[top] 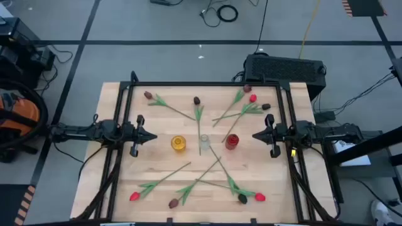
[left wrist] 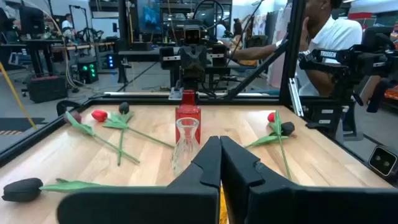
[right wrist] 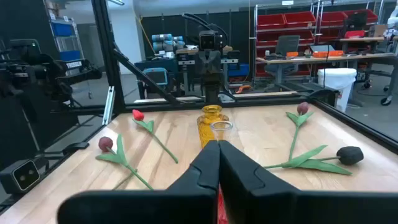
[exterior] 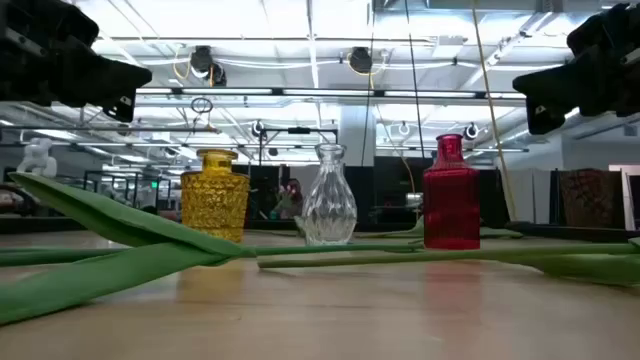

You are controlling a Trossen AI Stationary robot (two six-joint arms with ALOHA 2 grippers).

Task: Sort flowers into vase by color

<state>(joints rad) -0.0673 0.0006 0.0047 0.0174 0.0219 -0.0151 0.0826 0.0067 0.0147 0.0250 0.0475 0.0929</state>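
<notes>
Three small vases stand in a row at the table's middle: a yellow vase (top: 179, 143), a clear vase (top: 204, 144) and a red vase (top: 232, 142); in the low view they show as yellow vase (exterior: 214, 195), clear vase (exterior: 329, 195) and red vase (exterior: 451, 193). Tulips with green stems lie flat around them: several at the far side (top: 242, 108) and several at the near side (top: 207, 185), with red, maroon and near-black heads. My left gripper (top: 153, 137) hovers shut, left of the vases. My right gripper (top: 256, 135) hovers shut, right of them.
A black frame (top: 125, 144) rims the table on all sides. A black box (top: 284, 68) sits beyond the far edge. People and equipment show in the room behind. Bare wood lies between each gripper and the vase row.
</notes>
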